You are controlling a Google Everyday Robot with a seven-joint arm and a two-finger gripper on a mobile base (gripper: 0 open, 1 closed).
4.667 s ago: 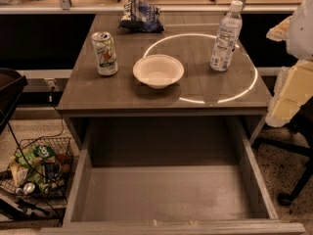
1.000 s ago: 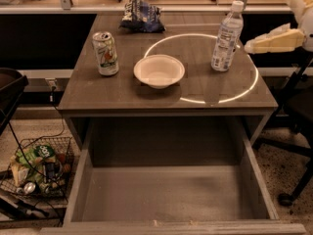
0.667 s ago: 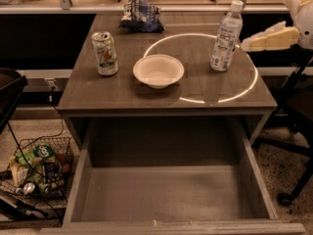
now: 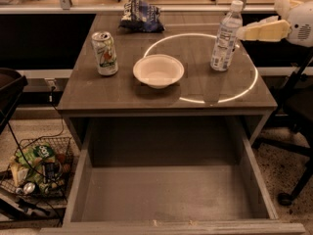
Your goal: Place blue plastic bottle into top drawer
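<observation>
The blue plastic bottle [image 4: 226,38], clear with a white cap and a pale label, stands upright at the right rear of the grey table [image 4: 122,94]. My gripper [image 4: 244,29], cream-coloured, reaches in from the right edge at the height of the bottle's upper half. Its fingers [image 4: 261,31] point left and appear open, with the near tip just right of the bottle. It holds nothing. The top drawer [image 4: 166,195] is pulled fully out below the table's front edge, and its flat bottom is bare.
A green-and-white soda can [image 4: 104,53] stands at the table's left. A white bowl [image 4: 158,70] sits in the middle and a dark chip bag [image 4: 142,21] at the back. A wire basket of trash [image 4: 39,170] is on the floor left. A chair base [image 4: 293,146] is at the right.
My gripper started at the table's right side and moved left, ending with its tip next to the bottle. The bottle and drawer have not moved.
</observation>
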